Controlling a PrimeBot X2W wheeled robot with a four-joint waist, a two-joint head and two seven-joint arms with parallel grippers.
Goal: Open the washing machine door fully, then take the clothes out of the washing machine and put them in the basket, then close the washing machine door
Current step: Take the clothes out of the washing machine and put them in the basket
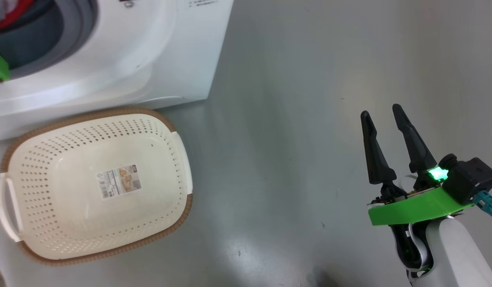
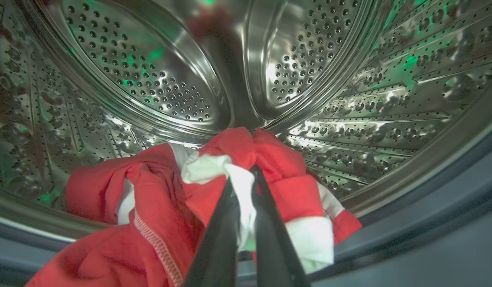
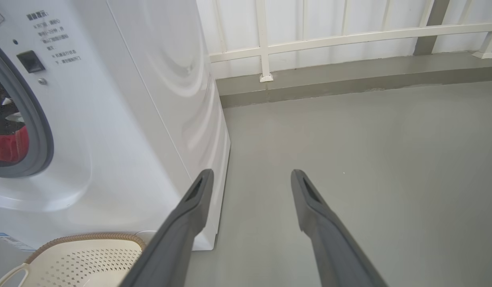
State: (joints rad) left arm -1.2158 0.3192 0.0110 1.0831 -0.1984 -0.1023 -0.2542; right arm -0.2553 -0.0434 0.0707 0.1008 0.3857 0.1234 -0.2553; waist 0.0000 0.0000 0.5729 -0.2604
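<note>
My left claw (image 2: 243, 175) was inside the drum (image 2: 150, 79) of the washing machine (image 1: 150, 59). Its fingers were pinched almost together on a white fold of the clothes (image 2: 158, 191). The red-and-white pile lay at the drum's bottom front, draping over the grey gasket (image 2: 449, 199) at the lip. My right claw (image 1: 380, 110) hung over bare floor (image 1: 290, 159), well right of the machine, fingers spread wide, gripping nothing. The basket (image 1: 70, 223) sat on the floor just in front of the washer, with the paper label (image 1: 119, 181) showing on its bottom. In the head view, red cloth was visible in the door opening.
</note>
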